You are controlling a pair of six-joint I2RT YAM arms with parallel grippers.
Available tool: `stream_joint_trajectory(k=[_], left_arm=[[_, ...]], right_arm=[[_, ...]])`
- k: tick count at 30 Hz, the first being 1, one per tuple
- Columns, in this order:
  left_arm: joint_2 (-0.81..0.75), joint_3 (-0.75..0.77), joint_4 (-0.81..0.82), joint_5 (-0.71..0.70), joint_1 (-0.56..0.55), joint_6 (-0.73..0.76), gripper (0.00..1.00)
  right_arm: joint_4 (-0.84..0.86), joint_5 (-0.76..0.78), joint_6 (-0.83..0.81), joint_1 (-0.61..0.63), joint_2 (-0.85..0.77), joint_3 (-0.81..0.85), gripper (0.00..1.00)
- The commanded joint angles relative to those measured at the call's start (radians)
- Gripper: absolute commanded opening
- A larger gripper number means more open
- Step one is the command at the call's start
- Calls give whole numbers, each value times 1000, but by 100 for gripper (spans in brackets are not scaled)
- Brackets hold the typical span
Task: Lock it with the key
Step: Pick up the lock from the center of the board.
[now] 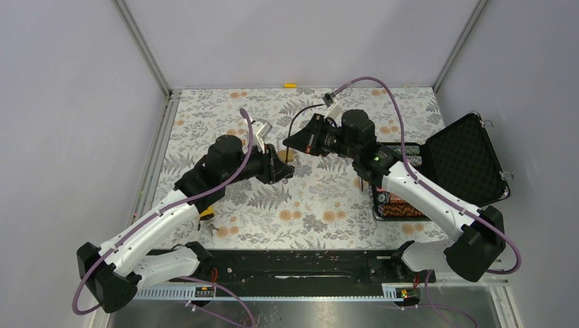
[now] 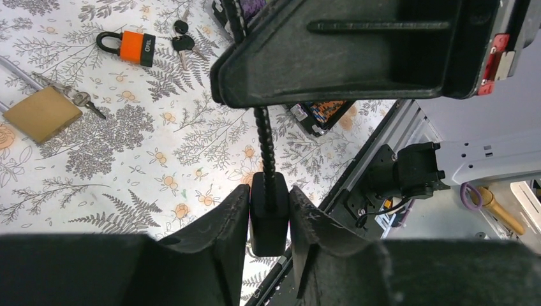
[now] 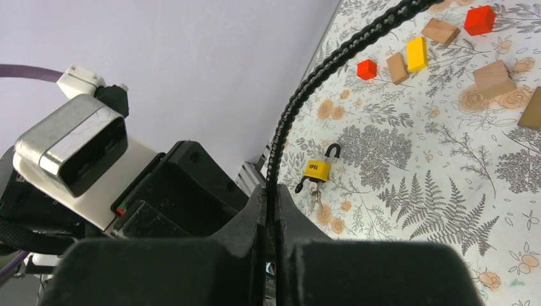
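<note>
LOCK HELD, KEYS ON THE TABLE: The left gripper (image 2: 268, 196) stands clamped on the black end piece (image 2: 268, 220) of a cable lock, a finger pressed to each side. From that piece a ribbed black cable (image 2: 265, 143) rises toward 12 o'clock to the right gripper (image 3: 273, 205), whose jaws are pressed together on the cable with no gap showing. The lock hangs between the two arms, above the floral table (image 2: 191, 150). In the left wrist view, bunched keys (image 2: 182, 43) lie at 11 o'clock beside an orange padlock (image 2: 129, 48). A brass padlock (image 2: 41, 115) with its own key (image 2: 83, 99) sits at 10 o'clock, and all of these are well apart from the held lock. Which key fits it cannot be told. The likely trouble is that with both grippers occupied, fetching a key means releasing one side, and the stiff cable may swing the end piece out of line. A pull along the cable could also drag the piece from between the fingers.
</note>
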Motion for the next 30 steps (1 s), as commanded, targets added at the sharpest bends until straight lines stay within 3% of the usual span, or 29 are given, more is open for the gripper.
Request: stream_joint_trajectory(k=[1,4,8,12,13,14,16,17,21,23,26,30], left_arm=[[17,34,51,27,-13,15,32],[21,29,41,34,-19,20,39],[21,23,41,28,-22,23,38],[28,23,41,32,-24,29,19],[30,24,42,35,-24,32,6],[29,24,40,37,-26,39,0],[22,24,28,30,-30,60,0],[12,25,24,25,-30,75,0],[-18,39,-5,-67,-29,114,0],[-23,63,-38,-125,-30,132,0],[-32,88,-67,-171,-30,156,0],[-47,108,-116,-187,-30,192,0]], right_arm=[[-6,48,14,5,-20,60,0],[-9,55,20,5,-19,62,0],[-10,61,28,4,-19,61,0],[-12,67,42,5,-19,57,0],[-12,67,44,4,-20,57,0],[-12,68,48,5,-20,55,0],[-13,67,45,4,-20,54,0],[-15,65,37,4,-21,54,3],[-39,54,-35,1,-37,40,59],[-63,63,-89,-6,-67,25,75],[-130,59,-170,-37,-116,8,79],[-258,79,-322,-102,-200,-1,76]])
